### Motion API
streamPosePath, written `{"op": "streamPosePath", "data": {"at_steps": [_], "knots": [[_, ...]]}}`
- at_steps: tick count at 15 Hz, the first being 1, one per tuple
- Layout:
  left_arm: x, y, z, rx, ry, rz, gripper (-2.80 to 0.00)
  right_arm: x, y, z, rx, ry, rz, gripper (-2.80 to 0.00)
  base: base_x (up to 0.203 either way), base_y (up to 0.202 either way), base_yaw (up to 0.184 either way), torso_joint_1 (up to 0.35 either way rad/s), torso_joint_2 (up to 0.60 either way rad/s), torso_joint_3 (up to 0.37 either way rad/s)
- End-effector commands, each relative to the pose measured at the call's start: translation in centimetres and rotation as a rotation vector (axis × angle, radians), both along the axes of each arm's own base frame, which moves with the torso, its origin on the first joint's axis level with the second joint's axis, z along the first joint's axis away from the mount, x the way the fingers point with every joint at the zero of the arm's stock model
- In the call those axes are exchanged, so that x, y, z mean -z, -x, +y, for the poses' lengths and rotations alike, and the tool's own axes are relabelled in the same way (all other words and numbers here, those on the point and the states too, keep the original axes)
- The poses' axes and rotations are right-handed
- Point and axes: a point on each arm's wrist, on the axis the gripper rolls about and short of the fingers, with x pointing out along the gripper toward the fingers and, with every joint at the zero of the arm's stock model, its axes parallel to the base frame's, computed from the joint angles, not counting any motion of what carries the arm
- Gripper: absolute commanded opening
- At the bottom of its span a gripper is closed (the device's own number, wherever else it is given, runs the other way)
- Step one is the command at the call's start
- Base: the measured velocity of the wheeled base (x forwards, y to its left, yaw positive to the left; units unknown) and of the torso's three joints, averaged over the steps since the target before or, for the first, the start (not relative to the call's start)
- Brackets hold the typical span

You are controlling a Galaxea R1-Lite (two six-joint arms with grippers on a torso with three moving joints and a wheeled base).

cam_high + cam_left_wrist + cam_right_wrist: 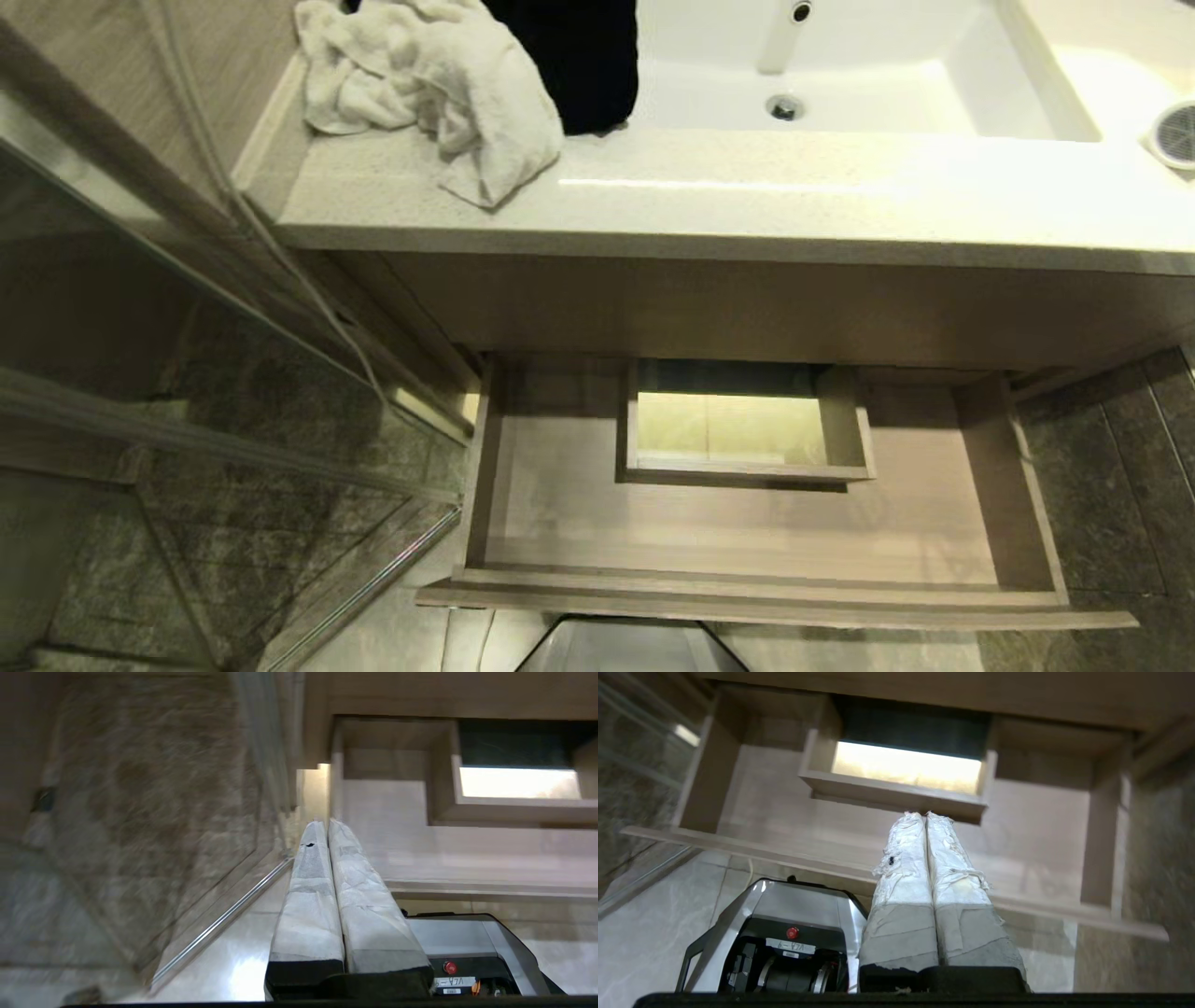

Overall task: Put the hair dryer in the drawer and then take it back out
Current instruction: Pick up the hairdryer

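The drawer (728,532) under the vanity is pulled out, with a bare wood-grain floor and a boxed cutout (747,462) at its middle back. It holds nothing. At the far right edge of the countertop only the round white end of the hair dryer (1176,135) with its mesh grille shows; the rest is cut off. Neither arm appears in the head view. My left gripper (327,822) is shut and empty, hanging low by the drawer's left front corner (355,812). My right gripper (926,813) is shut and empty, in front of the drawer (1031,830).
A crumpled white towel (420,84) and a dark cloth (579,56) lie on the counter left of the sink basin (840,89). A glass shower panel (187,373) stands at the left. My base (635,653) sits just below the drawer front.
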Motion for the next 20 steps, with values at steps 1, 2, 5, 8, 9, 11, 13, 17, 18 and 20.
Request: {"op": "streamPosePath", "data": {"at_steps": [1,2,5,8,9,11,13,17,18,20], "knots": [[0.05,-0.01,0.0,0.0,0.001,0.001,-2.8,0.1,0.29,-0.04,-0.001,-0.007,-0.038,-2.8,-0.003,-0.004,0.13,0.178,-0.34,-0.166],[0.05,-0.01,0.0,0.0,0.001,0.001,-2.8,0.1,0.29,-0.04,-0.001,-0.007,-0.038,-2.8,0.001,-0.006,0.115,0.173,-0.33,-0.159],[0.0,0.0,0.0,0.0,0.001,0.0,-2.8,0.12,0.29,-0.04,-0.001,-0.001,-0.037,-2.8,0.002,-0.002,0.024,0.015,-0.03,-0.015],[0.0,0.0,0.0,0.0,0.001,0.0,-2.8,0.12,0.29,-0.04,-0.001,-0.001,-0.037,-2.8,0.0,0.0,0.0,0.0,0.0,0.0],[0.0,0.0,0.0,0.0,0.001,0.0,-2.8,0.12,0.29,-0.04,-0.001,-0.001,-0.037,-2.8,0.0,0.0,0.0,0.0,0.0,0.0],[0.0,0.0,0.0,0.0,0.001,0.0,-2.8,0.12,0.29,-0.04,-0.001,-0.001,-0.037,-2.8,0.0,0.0,0.0,0.0,0.0,0.0],[0.01,0.0,0.0,0.0,0.001,0.0,-2.8,0.11,0.29,-0.04,-0.001,-0.001,-0.038,-2.8,0.0,0.0,0.0,0.0,0.0,0.0],[0.05,-0.01,0.0,0.0,0.001,0.001,-2.8,0.08,0.29,-0.04,-0.002,-0.01,-0.039,-2.8,-0.001,-0.001,-0.015,0.001,0.0,-0.001],[0.05,-0.01,0.0,0.0,0.001,0.001,-2.8,0.08,0.29,-0.04,-0.001,-0.02,-0.038,-2.8,-0.001,0.002,-0.118,0.006,-0.01,-0.006],[0.05,-0.01,0.0,0.0,0.001,0.001,-2.8,0.08,0.29,-0.04,-0.001,-0.02,-0.038,-2.8,-0.002,0.006,-0.169,0.0,0.0,0.002]]}}
